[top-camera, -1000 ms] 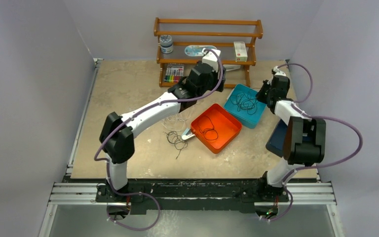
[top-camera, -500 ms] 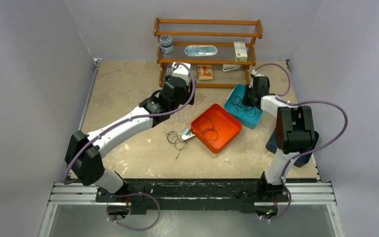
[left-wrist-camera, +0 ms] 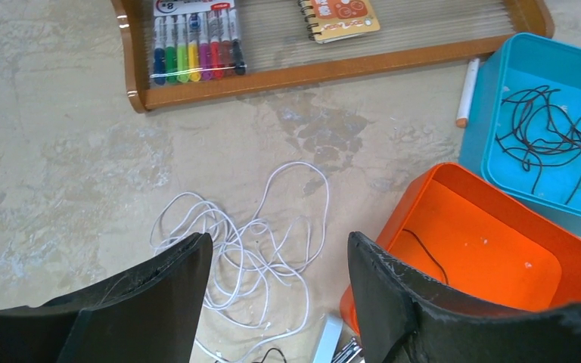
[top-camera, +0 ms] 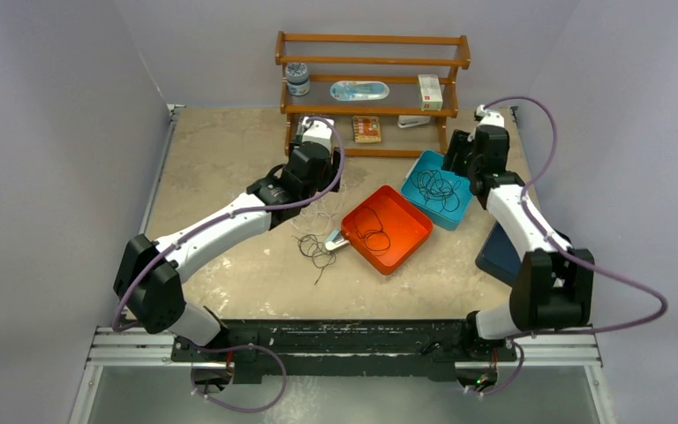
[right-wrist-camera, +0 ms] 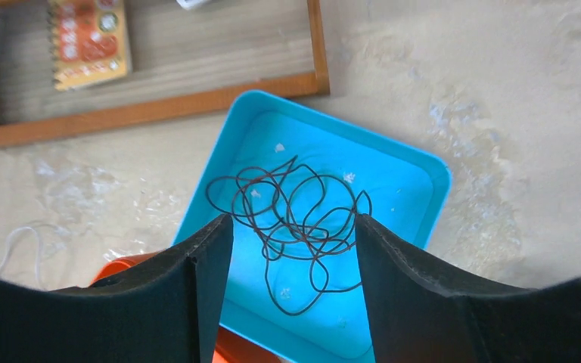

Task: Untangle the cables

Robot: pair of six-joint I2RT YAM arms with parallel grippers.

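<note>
- Top external view: white cables [top-camera: 313, 216] lie loose on the bench [top-camera: 221, 168] at 9 o'clock of the orange tray [top-camera: 406, 234]. A black tangle [top-camera: 318, 252] rests at its 8 o'clock. The blue tray [top-camera: 459, 212] touches the orange tray at 1 o'clock and holds the black cables [top-camera: 437, 187]. A thin black loop [top-camera: 371, 225] lies inside the orange tray. The wooden rack [top-camera: 366, 62] stands at 12 o'clock on the bench. Neither gripper's opening can be told from this view.
- Left wrist view: left gripper [left-wrist-camera: 278, 242] hangs above the white cables [left-wrist-camera: 231, 242] with jaws wide apart and apart from the strands. The orange tray [left-wrist-camera: 492, 257] sits at 4 o'clock and the blue tray [left-wrist-camera: 484, 113] at 2 o'clock. Markers [left-wrist-camera: 193, 49] and a notebook [left-wrist-camera: 340, 15] lie on the rack's lowest shelf at 12 o'clock.
- Right wrist view: right gripper [right-wrist-camera: 293, 221] is spread wide over the blue tray [right-wrist-camera: 416, 181]. The black cables [right-wrist-camera: 295, 197] coil on the tray floor between the fingers; contact cannot be told.
</note>
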